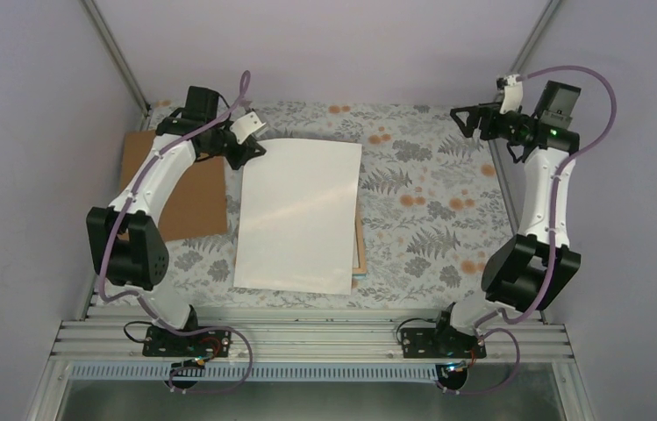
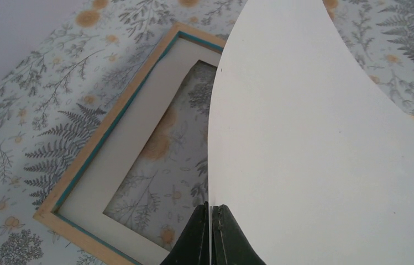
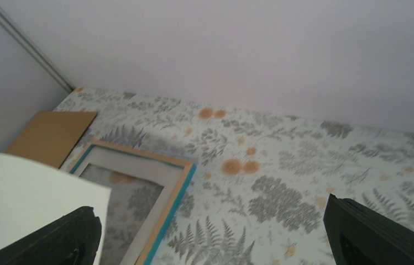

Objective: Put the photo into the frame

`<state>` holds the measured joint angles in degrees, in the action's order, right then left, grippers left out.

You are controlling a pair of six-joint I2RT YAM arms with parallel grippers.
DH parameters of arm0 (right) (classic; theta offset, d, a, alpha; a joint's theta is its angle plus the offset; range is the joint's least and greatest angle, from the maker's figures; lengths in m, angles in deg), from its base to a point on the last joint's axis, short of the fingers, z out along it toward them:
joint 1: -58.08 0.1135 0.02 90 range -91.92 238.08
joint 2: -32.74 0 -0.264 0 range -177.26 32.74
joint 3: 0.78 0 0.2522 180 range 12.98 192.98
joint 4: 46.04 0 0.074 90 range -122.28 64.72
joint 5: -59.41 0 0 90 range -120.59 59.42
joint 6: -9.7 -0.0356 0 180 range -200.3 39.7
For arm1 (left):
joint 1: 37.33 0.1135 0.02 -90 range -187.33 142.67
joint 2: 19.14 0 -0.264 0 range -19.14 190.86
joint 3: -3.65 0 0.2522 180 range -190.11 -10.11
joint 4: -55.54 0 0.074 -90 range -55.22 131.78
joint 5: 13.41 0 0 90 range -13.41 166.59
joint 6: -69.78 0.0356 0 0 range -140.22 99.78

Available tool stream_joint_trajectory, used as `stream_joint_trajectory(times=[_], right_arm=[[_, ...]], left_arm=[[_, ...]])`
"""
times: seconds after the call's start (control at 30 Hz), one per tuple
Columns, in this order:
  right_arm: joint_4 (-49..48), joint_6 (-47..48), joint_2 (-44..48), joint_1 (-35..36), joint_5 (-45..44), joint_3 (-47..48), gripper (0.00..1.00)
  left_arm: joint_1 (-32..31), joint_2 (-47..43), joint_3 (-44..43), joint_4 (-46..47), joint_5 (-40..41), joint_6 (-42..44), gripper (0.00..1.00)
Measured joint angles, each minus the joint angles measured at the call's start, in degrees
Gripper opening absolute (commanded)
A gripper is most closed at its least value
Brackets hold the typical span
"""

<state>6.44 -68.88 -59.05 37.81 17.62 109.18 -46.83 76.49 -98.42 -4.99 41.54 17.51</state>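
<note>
The photo [image 1: 300,215] shows its plain white back and hangs above the frame, covering most of it. My left gripper [image 1: 253,147] is shut on the photo's far left corner; in the left wrist view the gripper [image 2: 211,212] pinches the sheet's edge [image 2: 315,138]. The frame [image 2: 105,138] lies back up on the table, wood-coloured rim with teal edge, under the photo; only a sliver [image 1: 360,254] shows from above. It also shows in the right wrist view [image 3: 163,176]. My right gripper [image 1: 474,121] is open and empty, raised at the far right.
A brown backing board [image 1: 193,189] lies left of the frame, partly under my left arm, also in the right wrist view [image 3: 50,135]. The table carries a floral cloth [image 1: 430,193]. Walls close in the back and both sides.
</note>
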Motion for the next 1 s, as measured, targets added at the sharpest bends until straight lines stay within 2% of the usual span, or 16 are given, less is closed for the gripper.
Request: stream_joint_trajectory(times=[0.27,0.67,1.0], right_arm=[[0.72,0.92,2.71,0.61,1.38,-6.01,1.0],[1.66,2.21,2.71,1.53,1.88,-6.47,1.0],[2.14,2.45,2.71,1.9,1.9,-7.04,1.0]], left_arm=[[2.43,4.76,0.09,4.48,-1.68,-2.05,0.02],[2.91,6.25,2.32,10.82,-2.51,-3.67,0.02],[2.97,9.09,2.4,11.37,-2.1,-1.46,0.02]])
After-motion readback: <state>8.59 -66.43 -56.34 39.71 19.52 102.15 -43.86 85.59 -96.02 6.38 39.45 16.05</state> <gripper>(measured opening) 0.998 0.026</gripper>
